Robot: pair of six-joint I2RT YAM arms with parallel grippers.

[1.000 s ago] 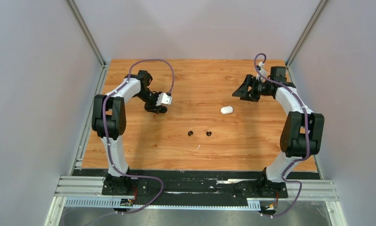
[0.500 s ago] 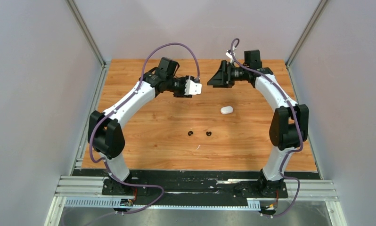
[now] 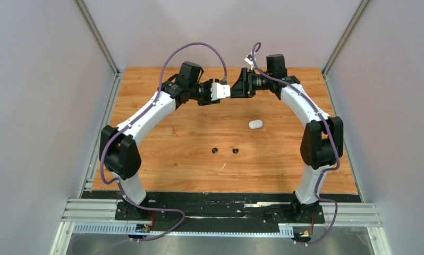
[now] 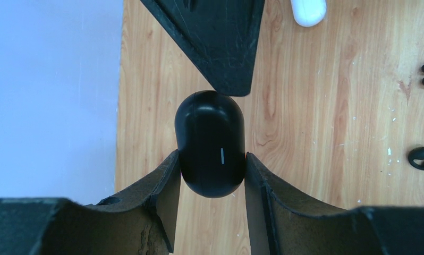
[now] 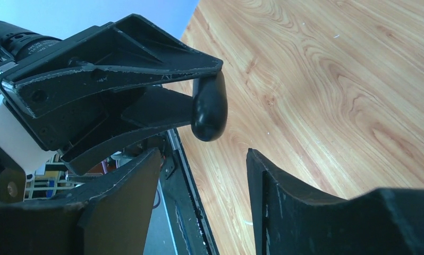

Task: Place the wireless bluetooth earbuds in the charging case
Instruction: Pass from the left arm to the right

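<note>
Black case (image 4: 210, 143) clamped in left gripper (image 4: 211, 159) aloft behind white case (image 3: 255, 124), right gripper (image 5: 202, 154) parted at its free end, perhaps touching; two black buds (image 3: 214, 151) lying in front of white case; risk: off-centre pinch squirting it loose.

Right gripper (image 3: 237, 87) perhaps against black case (image 4: 210, 143)

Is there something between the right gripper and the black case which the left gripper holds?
Nothing visible. The left gripper clamps the black case by its sides, above the table. The open right gripper faces the case's free end, and only air lies between them.
</note>
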